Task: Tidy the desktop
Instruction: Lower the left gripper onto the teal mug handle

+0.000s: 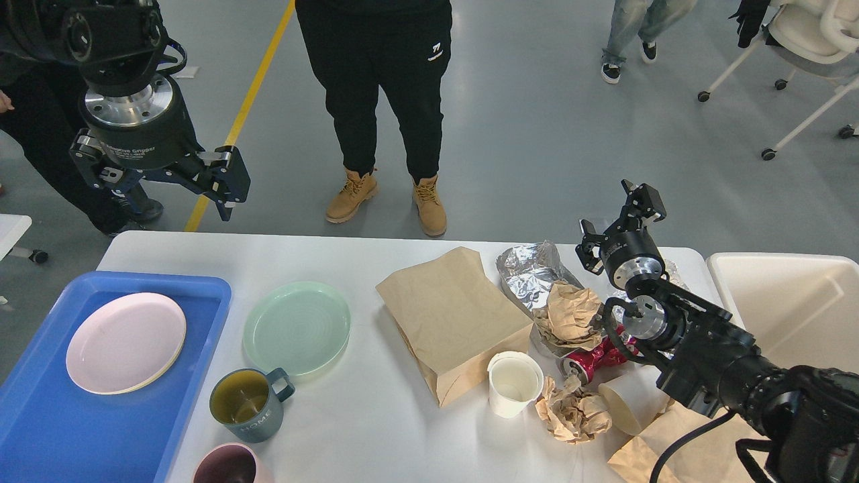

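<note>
1. Head view: left gripper (161,184) spread wide, empty, hanging beyond the desktop (376,416) far edge; bare surface lies below it.
2. Right gripper (621,225) open, empty, above crumpled foil (533,272).
3. Desktop white, matte, cluttered beneath the right gripper.

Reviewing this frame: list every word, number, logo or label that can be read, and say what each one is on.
"HOME": on the side of the blue-grey mug on the desktop.
"Gripper": part of the white print on the left gripper body; the rest is too small to read.
"7" with a tiny unreadable line under it: white logo on the standing person's black trousers.
Red crushed can: print too crumpled to read.
</note>
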Controlling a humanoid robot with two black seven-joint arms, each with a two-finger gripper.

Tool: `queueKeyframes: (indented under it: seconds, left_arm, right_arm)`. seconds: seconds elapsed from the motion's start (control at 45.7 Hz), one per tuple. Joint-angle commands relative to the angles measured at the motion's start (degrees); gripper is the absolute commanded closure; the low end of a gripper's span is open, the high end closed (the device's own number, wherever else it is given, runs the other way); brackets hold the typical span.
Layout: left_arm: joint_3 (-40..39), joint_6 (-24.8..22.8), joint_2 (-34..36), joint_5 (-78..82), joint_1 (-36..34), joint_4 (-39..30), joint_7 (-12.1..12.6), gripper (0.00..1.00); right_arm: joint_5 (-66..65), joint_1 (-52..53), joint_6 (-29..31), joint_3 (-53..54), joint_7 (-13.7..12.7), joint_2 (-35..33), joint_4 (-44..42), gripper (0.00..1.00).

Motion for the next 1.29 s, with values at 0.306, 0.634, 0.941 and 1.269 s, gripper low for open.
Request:
queueKeyframes:
  seconds: [0.306,0.634,0.941,1.269]
  left_arm:
    - [-2.15,0.01,0.84,0.14,8.75,1.74,-0.08,0.04]
    - [-3.82,0.01,0.4,0.41,24.49,10.27,0.1,0.04]
    - [-5.05,0.01,-0.66,0.67,34.6,15.1,0.27,0.04]
    - [-5.05,0.01,-2.59,0.76,40.93,20.64,0.27,0.04]
  right_arm:
    - [0.0,0.08,0.0,0.02,0.02,0.0,0.0,0.0]
    - [0.0,0.0,0.0,0.02,0.02,0.0,0.0,0.0]
    - [0.0,0.0,0.0,0.02,0.02,0.0,0.0,0.0]
    - [0.0,0.08,0.0,0.02,-0.07,0.0,0.0,0.0]
